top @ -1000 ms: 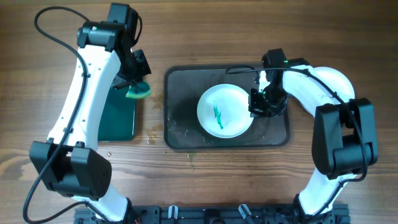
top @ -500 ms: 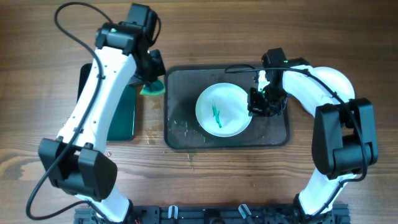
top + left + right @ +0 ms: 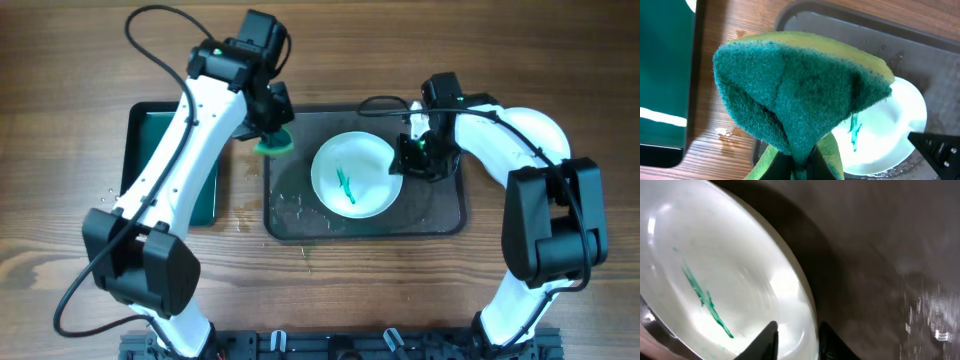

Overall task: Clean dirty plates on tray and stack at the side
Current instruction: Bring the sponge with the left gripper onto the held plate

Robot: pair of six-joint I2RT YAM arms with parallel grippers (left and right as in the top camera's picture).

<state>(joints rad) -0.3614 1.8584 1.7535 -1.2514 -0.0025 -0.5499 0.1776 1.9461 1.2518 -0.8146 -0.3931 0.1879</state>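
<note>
Right gripper open around the plate's right rim, one finger inside the rim, one outside; teal smear [image 3: 702,297] across the plate's middle. Sponge [image 3: 800,95] clamped from above in left gripper [image 3: 800,167], green scouring face folded outward. Hangs over the upper-left corner of tray [image 3: 850,30], just beside the plate's left edge; no contact with the plate. Since a second ago: left arm swung rightward from above small black tray [image 3: 150,140] to the big tray's corner, uncovering the green inside; plate nudged slightly left along with the right gripper. Plate near tray centre; bare speckled strip at tray's left, wider strip at right under the right gripper. Beyond the rims, open wooden table [image 3: 330,60] on the far side and in front.
</note>
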